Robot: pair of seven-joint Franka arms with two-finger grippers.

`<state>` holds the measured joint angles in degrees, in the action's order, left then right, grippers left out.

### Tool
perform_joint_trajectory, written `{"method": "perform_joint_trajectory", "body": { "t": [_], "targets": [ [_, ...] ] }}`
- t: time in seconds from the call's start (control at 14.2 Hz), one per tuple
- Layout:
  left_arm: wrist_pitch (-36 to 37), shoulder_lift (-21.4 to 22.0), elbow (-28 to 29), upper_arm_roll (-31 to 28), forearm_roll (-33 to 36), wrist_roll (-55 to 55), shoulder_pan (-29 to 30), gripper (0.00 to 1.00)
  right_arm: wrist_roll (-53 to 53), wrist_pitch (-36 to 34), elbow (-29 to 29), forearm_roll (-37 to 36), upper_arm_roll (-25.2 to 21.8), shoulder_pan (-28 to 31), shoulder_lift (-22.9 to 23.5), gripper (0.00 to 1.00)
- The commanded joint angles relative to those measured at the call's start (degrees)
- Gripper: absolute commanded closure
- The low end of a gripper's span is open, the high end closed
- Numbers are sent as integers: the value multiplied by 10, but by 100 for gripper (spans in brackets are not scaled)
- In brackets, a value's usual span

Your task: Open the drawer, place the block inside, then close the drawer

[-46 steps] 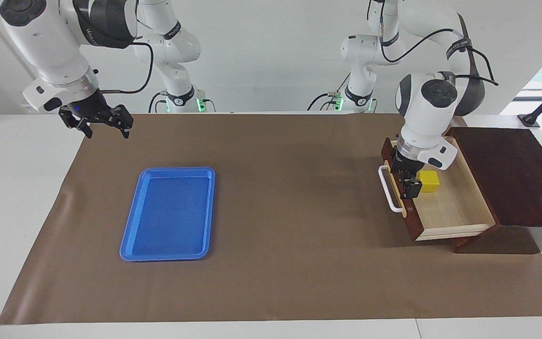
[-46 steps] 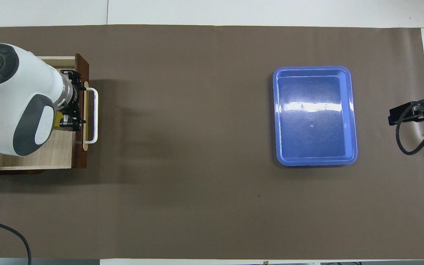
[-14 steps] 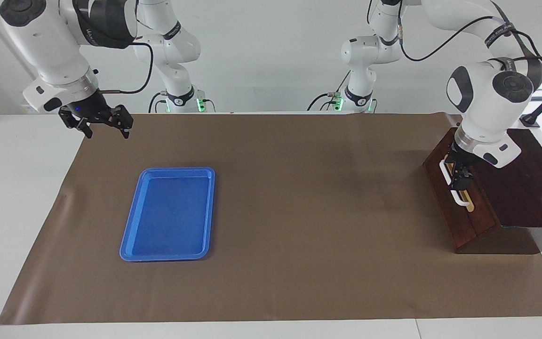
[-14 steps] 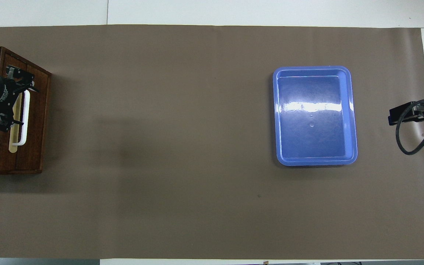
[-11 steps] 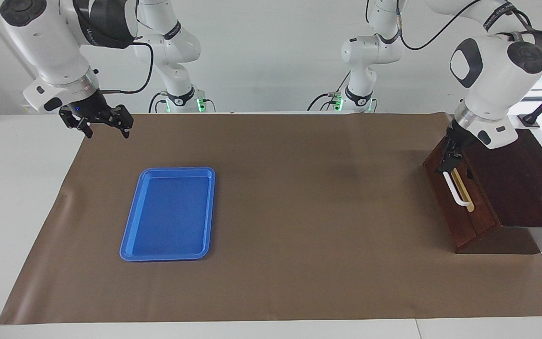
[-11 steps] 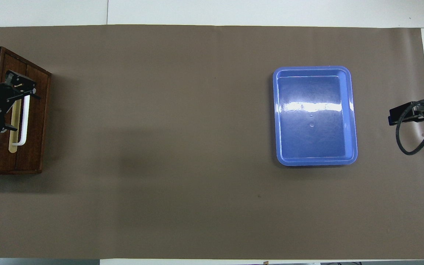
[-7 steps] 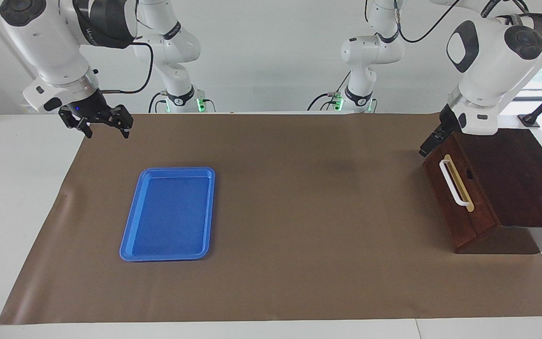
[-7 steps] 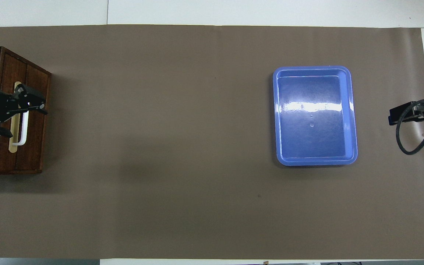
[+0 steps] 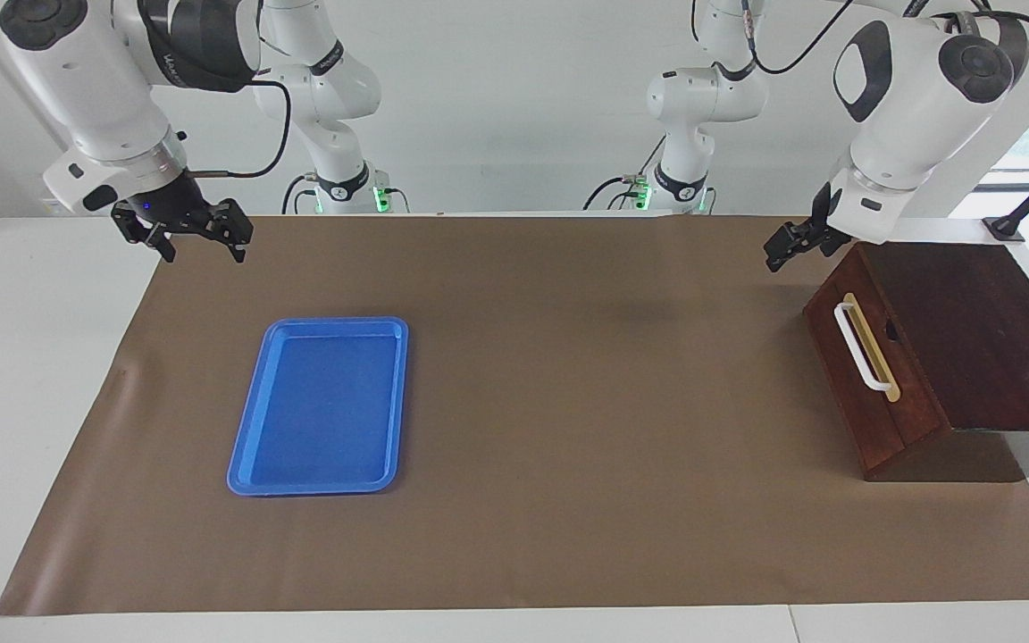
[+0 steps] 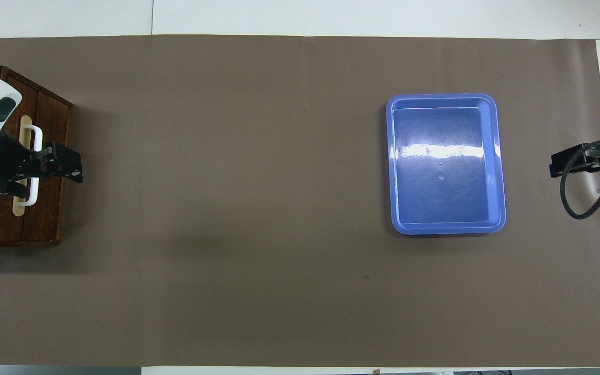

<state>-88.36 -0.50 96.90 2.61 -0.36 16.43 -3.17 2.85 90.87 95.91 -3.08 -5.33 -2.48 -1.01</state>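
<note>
The drawer (image 9: 867,393) is shut flush in its dark wooden box (image 9: 979,330) at the left arm's end of the table. Its white bar handle (image 9: 861,348) is free, and it also shows in the overhead view (image 10: 37,140). The yellow block is out of view. My left gripper (image 9: 781,250) is open and empty. It hangs in the air over the drawer's front edge and the mat in front of it (image 10: 71,167), clear of the handle. My right gripper (image 9: 202,246) is open and empty, and waits raised over the mat's edge at the right arm's end.
A flat blue tray (image 9: 249,420) lies empty on the brown mat (image 9: 586,429) toward the right arm's end; it also shows in the overhead view (image 10: 389,166). The white table shows around the mat.
The left gripper pushed the drawer shut with the block inside, let go of the handle, and has risen away toward the table's middle. The right arm has not moved.
</note>
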Motion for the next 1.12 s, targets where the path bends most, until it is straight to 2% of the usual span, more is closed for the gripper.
{"method": "perform_joint_trajectory", "body": {
  "t": [0.0,0.14,0.28,1.05],
  "targets": [
    [12,-1,-5,3,-8,-20,4,0,11,-1,13,-8,6,6,-13,0],
    [46,1,-27,5,-4,-57,8,0,11,-1,13,-8,6,6,-13,0],
    [22,0,-25,1,-5,-89,8,0,11,-1,13,-8,6,6,-13,0],
    [-12,-3,-29,-5,-5,-96,8,0,11,-1,13,-8,6,6,-13,0]
  ]
}}
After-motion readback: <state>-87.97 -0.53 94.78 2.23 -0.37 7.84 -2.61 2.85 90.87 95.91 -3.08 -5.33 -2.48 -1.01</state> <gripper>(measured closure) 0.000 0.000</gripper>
